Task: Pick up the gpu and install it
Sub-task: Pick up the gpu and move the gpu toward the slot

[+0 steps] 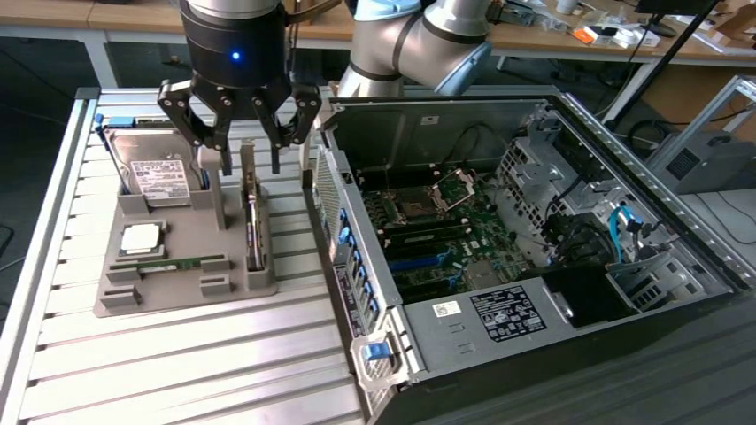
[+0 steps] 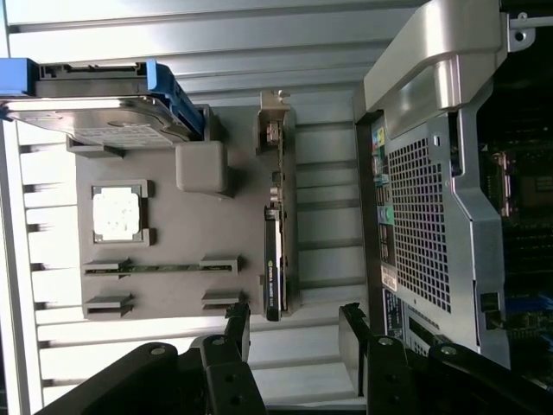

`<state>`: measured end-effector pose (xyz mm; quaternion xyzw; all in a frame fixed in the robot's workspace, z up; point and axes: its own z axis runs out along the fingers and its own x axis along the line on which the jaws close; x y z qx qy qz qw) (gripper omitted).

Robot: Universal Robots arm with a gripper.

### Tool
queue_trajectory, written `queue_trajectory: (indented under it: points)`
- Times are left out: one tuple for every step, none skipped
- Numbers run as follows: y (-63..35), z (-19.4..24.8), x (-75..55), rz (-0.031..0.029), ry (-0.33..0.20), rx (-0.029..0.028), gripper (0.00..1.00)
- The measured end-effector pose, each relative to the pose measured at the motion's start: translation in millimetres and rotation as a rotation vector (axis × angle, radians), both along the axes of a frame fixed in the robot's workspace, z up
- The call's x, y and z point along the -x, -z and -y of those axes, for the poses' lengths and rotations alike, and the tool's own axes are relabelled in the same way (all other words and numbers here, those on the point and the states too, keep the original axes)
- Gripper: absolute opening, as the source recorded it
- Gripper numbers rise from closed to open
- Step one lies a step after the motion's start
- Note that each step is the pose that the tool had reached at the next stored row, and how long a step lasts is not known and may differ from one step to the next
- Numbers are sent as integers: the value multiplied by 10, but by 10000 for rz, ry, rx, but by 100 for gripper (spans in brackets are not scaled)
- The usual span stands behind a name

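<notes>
- The fingers (image 2: 235,333) of the gripper (image 1: 246,149) are spread wide, and nothing is held between them.
- The gpu (image 1: 251,217) is found directly under the open fingers, stood on its long edge in a slot of the grey holder (image 1: 177,297); in the wrist view the card (image 2: 275,233) is lined up with the gap, closer to one finger than to the other.
- No contact between the fingertips and the card can be made out.
- Beside the fingers, to the exterior view's left, a hard drive (image 1: 159,173) is propped upright in the same holder.
- Below it in that view, a processor chip (image 1: 142,236) is laid flat in its recess and a RAM stick (image 1: 177,263) is stood on its long edge.
- Just beyond the fingers, to the exterior view's right, the open computer case (image 1: 390,354) is stood, its side wall close to the card's slot.
- The motherboard (image 1: 437,230) is exposed inside the case.
- The holder is carried on a slatted metal table (image 1: 177,372).
</notes>
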<state>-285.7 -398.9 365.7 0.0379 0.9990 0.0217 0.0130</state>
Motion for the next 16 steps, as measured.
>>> queue_trajectory:
  points:
    - [3,0,0,1,0,-1,54]
    - [6,0,0,1,0,-1,54]
    - [9,0,0,0,0,0,54]
    - [13,0,0,1,0,-1,54]
    - [15,0,0,0,0,0,54]
    - [19,0,0,0,0,-1,54]
    - [22,0,0,0,0,0,54]
    - [25,0,0,0,0,0,54]
    - [28,0,0,1,0,-1,54]
    - [32,0,0,0,0,0,54]
    - [34,0,0,0,0,0,54]
    - [38,0,0,0,0,0,54]
    - [40,0,0,1,0,0,54]
    - [43,0,0,0,0,0,54]
    - [46,0,0,0,0,0,54]
    - [50,0,0,0,0,0,54]
